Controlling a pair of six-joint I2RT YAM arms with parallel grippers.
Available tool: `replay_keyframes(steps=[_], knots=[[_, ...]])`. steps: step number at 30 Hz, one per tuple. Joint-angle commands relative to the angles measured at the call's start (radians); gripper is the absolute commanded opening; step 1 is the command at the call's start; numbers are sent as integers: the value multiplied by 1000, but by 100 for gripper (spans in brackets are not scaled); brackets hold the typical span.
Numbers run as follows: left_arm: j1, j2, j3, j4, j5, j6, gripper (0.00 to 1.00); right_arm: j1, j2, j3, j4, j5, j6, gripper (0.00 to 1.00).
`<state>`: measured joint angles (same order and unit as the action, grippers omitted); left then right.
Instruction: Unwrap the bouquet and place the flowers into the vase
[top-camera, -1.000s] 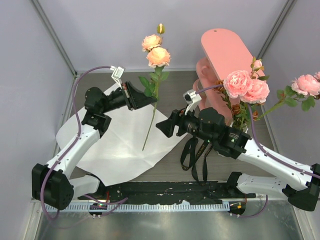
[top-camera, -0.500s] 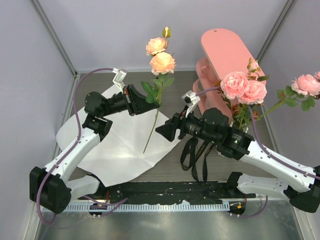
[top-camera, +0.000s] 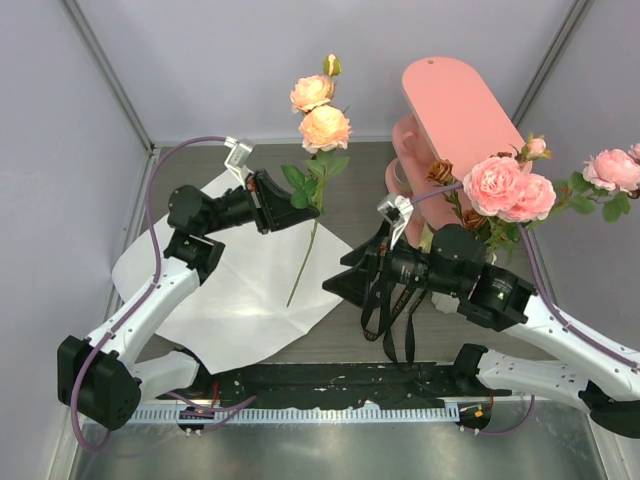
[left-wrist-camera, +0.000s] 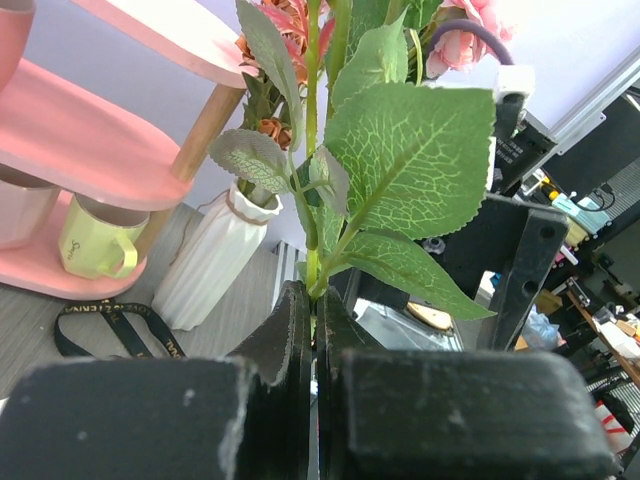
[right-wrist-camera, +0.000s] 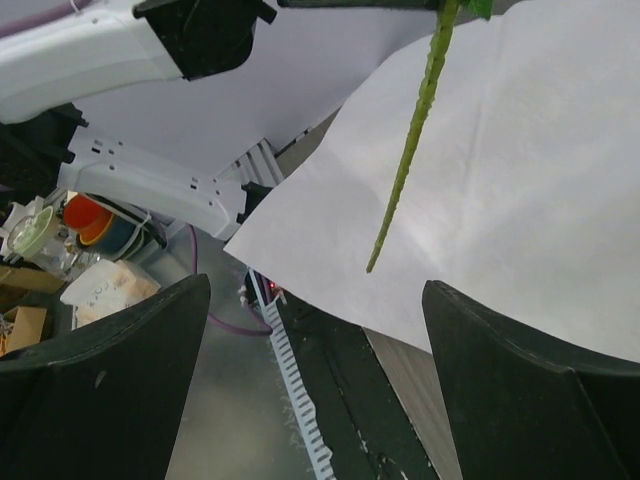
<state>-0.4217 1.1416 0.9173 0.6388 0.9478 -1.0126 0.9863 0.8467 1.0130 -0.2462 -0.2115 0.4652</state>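
My left gripper (top-camera: 290, 204) is shut on the green stem of a flower (top-camera: 322, 128) with two peach roses and a bud, and holds it upright above the unfolded white paper (top-camera: 240, 290). In the left wrist view the pads (left-wrist-camera: 290, 325) pinch the stem (left-wrist-camera: 316, 270) just below its big leaves. The stem's lower end (right-wrist-camera: 410, 150) hangs free over the paper. My right gripper (top-camera: 345, 277) stands open and empty to the right of that stem end. The white ribbed vase (left-wrist-camera: 215, 255) holds pink roses (top-camera: 510, 188) behind my right arm.
A pink three-tier shelf (top-camera: 450, 100) stands at the back right, with a green mug (left-wrist-camera: 95, 240) on its lowest tier. A black ribbon (top-camera: 395, 310) lies on the table under my right arm. Another pink rose (top-camera: 612, 168) leans at the right edge.
My left gripper raised the peach flower slightly. My right gripper drew back down and to the right, away from the stem, and its jaws stand wider. The pink roses in the vase shifted right.
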Motion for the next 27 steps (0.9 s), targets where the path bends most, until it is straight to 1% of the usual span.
replay_keyframes(steps=[1, 8, 10, 17, 22, 24, 25, 27], knots=[[-6, -22, 6, 29, 9, 35, 0, 5, 15, 4, -32, -81, 3, 94], [-8, -26, 9, -16, -1, 69, 0, 5, 9, -203, 158, -109, 107, 94], [-11, -23, 9, -24, -3, 74, 0, 5, 14, -223, 176, -117, 119, 94], [-19, -22, 14, -33, 8, 85, 0, 5, 29, -235, 142, -186, 109, 94], [-23, -17, 15, -39, 16, 88, 0, 12, 14, -234, 82, -177, 69, 93], [-25, -20, 15, -39, 19, 89, 0, 28, -6, -234, 84, -170, 47, 90], [-28, -22, 15, -39, 22, 91, 0, 31, -9, -234, 87, -177, 46, 86], [-29, -20, 17, -39, 25, 92, 0, 54, -6, -225, 94, -201, 35, 81]])
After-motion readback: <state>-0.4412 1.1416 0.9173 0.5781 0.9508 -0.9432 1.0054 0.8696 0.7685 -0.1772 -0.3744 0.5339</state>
